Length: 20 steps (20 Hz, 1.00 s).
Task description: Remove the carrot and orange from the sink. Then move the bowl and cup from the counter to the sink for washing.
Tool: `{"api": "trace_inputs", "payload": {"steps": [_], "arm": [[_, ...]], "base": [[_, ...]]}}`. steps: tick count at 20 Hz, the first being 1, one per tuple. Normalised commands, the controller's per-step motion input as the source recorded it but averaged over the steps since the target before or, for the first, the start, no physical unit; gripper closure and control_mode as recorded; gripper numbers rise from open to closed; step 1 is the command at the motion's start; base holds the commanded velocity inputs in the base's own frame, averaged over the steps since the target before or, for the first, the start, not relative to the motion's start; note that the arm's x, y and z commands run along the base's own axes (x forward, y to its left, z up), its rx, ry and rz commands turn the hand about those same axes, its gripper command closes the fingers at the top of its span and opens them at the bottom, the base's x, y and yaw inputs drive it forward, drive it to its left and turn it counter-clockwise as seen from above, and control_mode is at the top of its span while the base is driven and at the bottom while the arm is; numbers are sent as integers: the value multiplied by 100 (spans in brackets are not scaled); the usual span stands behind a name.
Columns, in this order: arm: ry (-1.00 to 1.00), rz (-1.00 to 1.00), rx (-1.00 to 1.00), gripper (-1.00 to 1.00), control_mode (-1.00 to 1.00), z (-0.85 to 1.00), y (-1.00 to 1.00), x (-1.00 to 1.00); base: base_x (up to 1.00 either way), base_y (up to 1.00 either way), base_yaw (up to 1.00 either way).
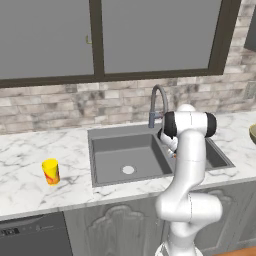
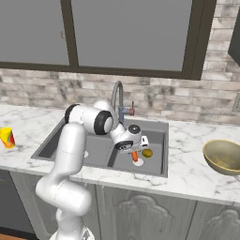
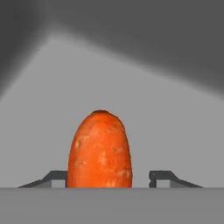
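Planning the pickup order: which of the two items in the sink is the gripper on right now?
The carrot, the tapered orange-red stick, sits between the gripper fingertips. The orange, the round olive-yellow ball, lies apart beside it in the sink.

— Where does everything sit?

— The sink [image 2: 159,171] is set in the worktop [image 2: 197,180], below the window, faucet [image 2: 117,96] behind it. In its right basin the carrot [image 2: 135,155] lies just beside the orange [image 2: 147,153], orange to its right.

— And the rest?

— The cup [image 1: 50,171] stands on the worktop left of the sink; the bowl [image 2: 224,157] right of it. The end effector [image 3: 109,177] straddles the carrot.
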Motion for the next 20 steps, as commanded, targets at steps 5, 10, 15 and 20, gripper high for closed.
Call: {"api": "trace_inputs", "payload": {"steps": [5,10,15,20], "arm": [[4,0,1,100,-100,-27,-5,-6],[4,0,9,100,-100,-11,-10,-6],[1,4,16,100,-100,26,-18,-18],[1,0,15,100,-100,43,-18,-22]], "base": [[0,0,0],[0,0,0],[0,0,0],[0,0,0]]}}
